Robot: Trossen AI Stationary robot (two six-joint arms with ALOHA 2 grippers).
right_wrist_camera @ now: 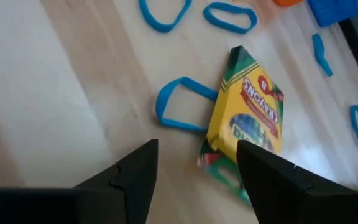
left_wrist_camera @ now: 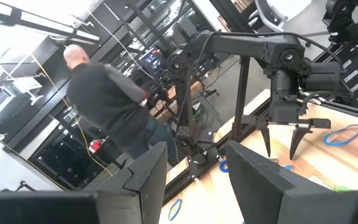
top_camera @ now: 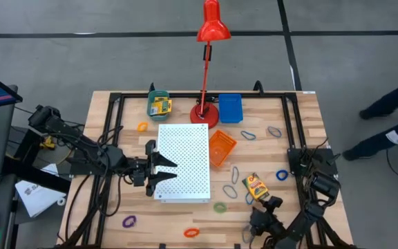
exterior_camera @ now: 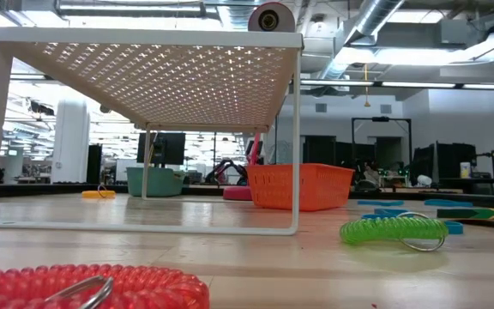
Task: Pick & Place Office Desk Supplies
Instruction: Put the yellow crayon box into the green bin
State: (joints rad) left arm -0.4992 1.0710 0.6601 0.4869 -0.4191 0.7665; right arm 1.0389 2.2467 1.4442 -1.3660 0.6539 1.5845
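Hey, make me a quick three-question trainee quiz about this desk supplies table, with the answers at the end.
1. True or false: the crayon box near the right pincer lies inside the orange bin.
2. Which bin holds a crayon box? A) blue bin B) green bin C) orange bin
3. Fill in: the left pincer is over the white ____ board.

Key: 1 false; 2 B; 3 perforated.

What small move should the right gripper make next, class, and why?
Probably ease forward and down over the crayon box. The right gripper is open and empty, hovering just short of the box, which lies flat on the table beside a blue loop, not yet in any bin.
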